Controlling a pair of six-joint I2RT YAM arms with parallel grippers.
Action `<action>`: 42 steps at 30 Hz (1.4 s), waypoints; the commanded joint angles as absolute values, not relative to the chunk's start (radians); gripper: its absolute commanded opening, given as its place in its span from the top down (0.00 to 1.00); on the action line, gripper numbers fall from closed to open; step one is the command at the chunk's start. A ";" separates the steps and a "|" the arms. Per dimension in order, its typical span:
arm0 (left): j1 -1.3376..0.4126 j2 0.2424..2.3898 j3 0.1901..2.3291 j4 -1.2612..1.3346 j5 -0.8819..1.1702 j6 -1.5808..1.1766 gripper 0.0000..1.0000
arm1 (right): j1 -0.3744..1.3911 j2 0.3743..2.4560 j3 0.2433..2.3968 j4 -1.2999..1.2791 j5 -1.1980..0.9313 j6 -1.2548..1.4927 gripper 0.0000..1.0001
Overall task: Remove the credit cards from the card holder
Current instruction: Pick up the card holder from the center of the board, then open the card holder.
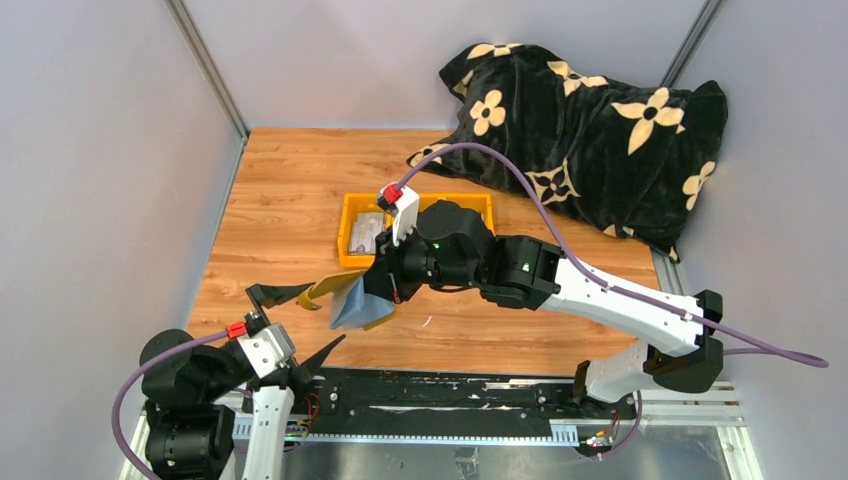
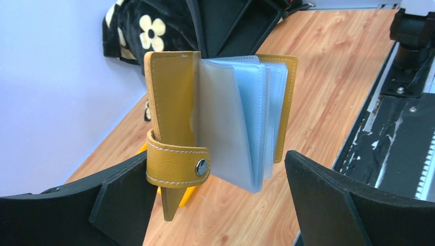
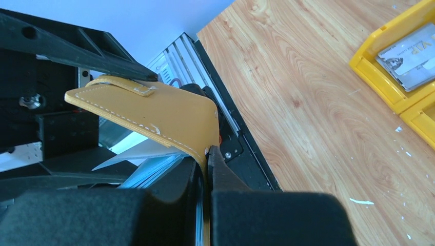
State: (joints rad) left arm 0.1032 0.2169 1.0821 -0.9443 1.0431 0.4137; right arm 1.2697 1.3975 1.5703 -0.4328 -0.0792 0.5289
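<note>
From above, the right arm reaches in from the near right and holds the card holder [image 1: 352, 303] in the air, nearer and left of the tray [image 1: 470, 198] and just beyond the left arm. The leaves plainly show from there. The left wrist view faces them. The holder stands upright with its long axis vertical, yellow covers apart, clear sleeves [image 2: 231, 118] fanned toward the camera, and the snap strap [image 2: 177, 166] curled round the left cover's lower edge. The left fingers [image 2: 328, 200] are spread wide and grasp nothing. The holder sits between and beyond them, and I cannot tell whether the strap touches the left one. Only the right wrist view shows the grip: the right fingers [image 3: 277, 215] are clenched on one yellow cover. It also shows cards [image 3: 410, 56] lying flat in the tray. Bare surface [image 3: 308, 102] lies open between the holder and the tray. The grey side walls stand close, and a black cushion [image 1: 590, 120] fills the far right corner.
</note>
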 commanded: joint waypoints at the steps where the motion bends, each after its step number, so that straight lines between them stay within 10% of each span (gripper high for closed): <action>1: 0.118 0.224 1.096 -0.946 1.032 0.488 0.00 | 1.288 1.423 1.638 -0.429 -0.088 0.551 1.00; 42: 0.129 0.223 1.127 -0.919 1.041 0.388 0.00 | 1.312 1.420 1.638 -0.431 -0.098 0.553 1.00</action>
